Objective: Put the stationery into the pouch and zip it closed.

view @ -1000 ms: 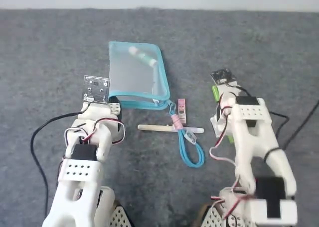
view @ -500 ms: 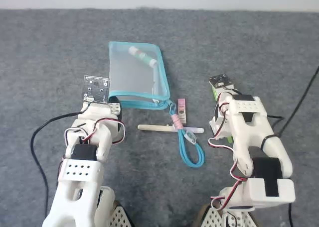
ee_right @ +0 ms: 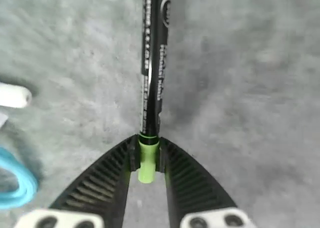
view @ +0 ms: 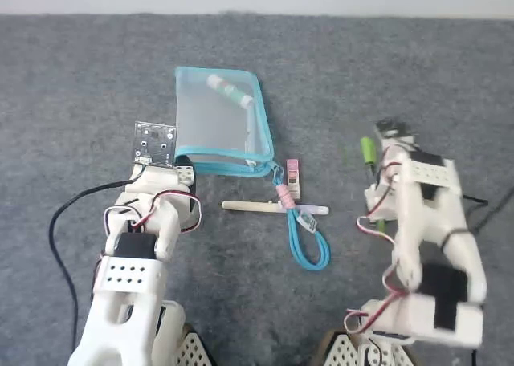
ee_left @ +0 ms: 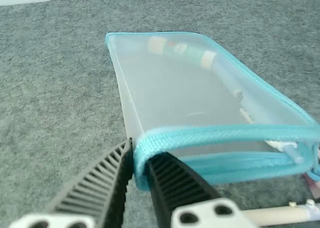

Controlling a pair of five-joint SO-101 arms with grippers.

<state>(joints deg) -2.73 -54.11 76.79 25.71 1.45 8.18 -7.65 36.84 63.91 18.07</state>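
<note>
A translucent pouch with a teal zipper edge lies flat and holds a white and green tube. My left gripper is shut on the pouch's near corner, with its fingers pinching the teal rim. The pouch stretches away from them, the tube at its far end. My right gripper is shut on the green end of a black marker. In the high view the marker sticks out of this gripper, to the right of the other stationery.
A pale stick lies on the grey mat in front of the pouch. A pink clip and a blue lanyard loop lie across it. The stick's end and the lanyard lie beside my right gripper.
My right arm has swung to the right, carrying the marker away from the stick and lanyard. The left arm and the pouch have not moved.
</note>
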